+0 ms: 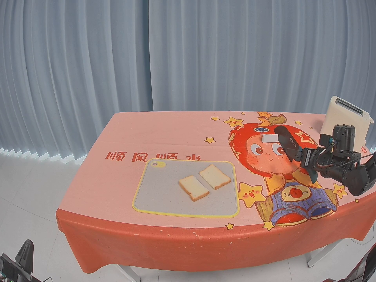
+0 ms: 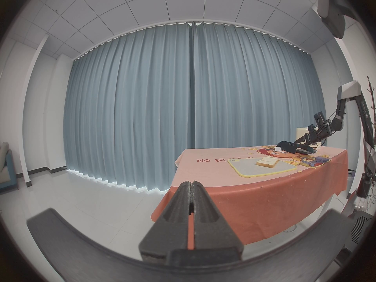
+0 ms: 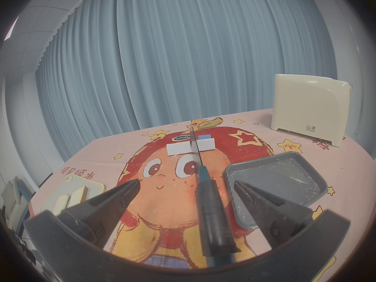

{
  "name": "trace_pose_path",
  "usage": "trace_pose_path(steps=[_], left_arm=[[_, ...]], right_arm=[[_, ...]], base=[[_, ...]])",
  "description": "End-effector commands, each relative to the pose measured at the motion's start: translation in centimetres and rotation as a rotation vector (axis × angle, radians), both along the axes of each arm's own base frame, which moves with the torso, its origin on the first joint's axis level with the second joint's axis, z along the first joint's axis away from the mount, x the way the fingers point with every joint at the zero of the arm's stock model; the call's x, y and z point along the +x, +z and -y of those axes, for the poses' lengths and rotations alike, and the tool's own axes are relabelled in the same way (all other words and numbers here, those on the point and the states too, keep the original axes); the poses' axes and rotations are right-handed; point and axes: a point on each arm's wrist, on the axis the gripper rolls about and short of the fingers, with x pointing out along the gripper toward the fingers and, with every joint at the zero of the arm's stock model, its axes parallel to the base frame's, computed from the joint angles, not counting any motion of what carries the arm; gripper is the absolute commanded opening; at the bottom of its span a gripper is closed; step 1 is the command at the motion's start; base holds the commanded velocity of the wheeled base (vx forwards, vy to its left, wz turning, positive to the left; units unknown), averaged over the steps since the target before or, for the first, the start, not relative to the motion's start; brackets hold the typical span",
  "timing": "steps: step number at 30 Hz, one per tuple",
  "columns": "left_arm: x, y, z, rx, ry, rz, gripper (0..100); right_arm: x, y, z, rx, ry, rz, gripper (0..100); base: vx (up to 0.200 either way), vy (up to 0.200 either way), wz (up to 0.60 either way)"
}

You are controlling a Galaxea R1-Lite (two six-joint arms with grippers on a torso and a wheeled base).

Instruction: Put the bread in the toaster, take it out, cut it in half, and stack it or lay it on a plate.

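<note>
- The orange-clothed bench [image 1: 156,134] carries a row of red characters just behind the cutting board [image 1: 156,192]. A large cartoon figure with a small oval label on its cap is also printed there, with yellow stars scattered around it.
- The one cream toaster [image 1: 344,118] stands at the bench's far right corner. It has two small dark characters low on its side, and the right arm hides part of it in the head view.
- There are two pieces of bread, the nearer piece [image 1: 194,187] and the farther piece [image 1: 214,176]. They lie flat and just beside each other on the single yellow-rimmed board, near the bench's front edge.
- There is one knife [image 3: 211,212] with a broad dark blade bearing white lettering too small to read. The wrist view shows it edge-on, and its handle end is cut off.
- The one grey tray [image 3: 282,177] sits between the knife and the toaster.
- One white block lies on the cartoon's forehead.
- The right gripper [image 3: 186,184] has its fingers wide apart, with the knife's handle running between them and touching neither. What supports the knife cannot be made out.
- The left gripper [image 2: 191,185] hangs low off the bench's front left corner, fingers pressed together.
</note>
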Motion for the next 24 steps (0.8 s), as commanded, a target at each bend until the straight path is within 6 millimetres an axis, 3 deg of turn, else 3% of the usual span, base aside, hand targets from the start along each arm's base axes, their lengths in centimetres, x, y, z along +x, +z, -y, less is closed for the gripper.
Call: trace_pose_path(steps=[1, 24], left_arm=[[0.1, -0.5, 0.0, 0.0, 0.0, -0.009, 0], [0.1, -0.5, 0.0, 0.0, 0.0, -0.009, 0]], right_arm=[[-0.1, 0.2, 0.0, 0.0, 0.0, 0.008, 100], [-1.8, 3.8, -0.5, 0.014, 0.022, 0.118, 100]], base=[[0.0, 0.0, 0.0], [0.0, 0.0, 0.0]])
